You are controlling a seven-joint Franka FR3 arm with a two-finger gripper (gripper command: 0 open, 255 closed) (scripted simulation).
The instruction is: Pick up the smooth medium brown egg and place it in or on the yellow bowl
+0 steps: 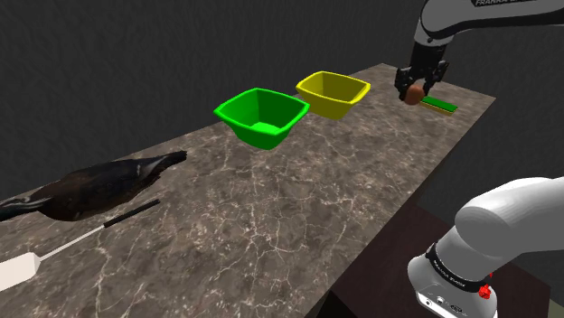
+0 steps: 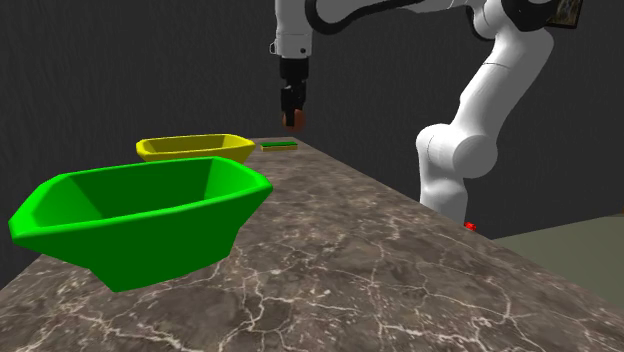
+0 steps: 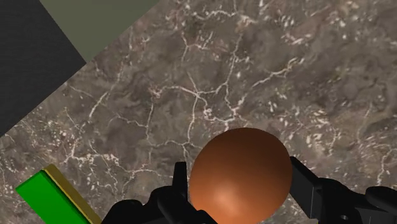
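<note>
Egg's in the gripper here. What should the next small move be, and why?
Probably lift the egg more before carrying it sideways toward the yellow bowl, to the shoulder view's left. The gripper is shut on the egg and holds it above the table, beside the green block, not over the bowl. The egg doesn't look higher than the rim, so more lift seems needed.

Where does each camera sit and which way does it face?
Shoulder view: beside the arm, looking over the table toward the yellow bowl; arm and tool show.
Second exterior view: low by the green bowl, facing the arm.
Wrist view: at the wrist, looking down; tool clasps the egg.
Shared: both exterior views show the bowls.
</note>
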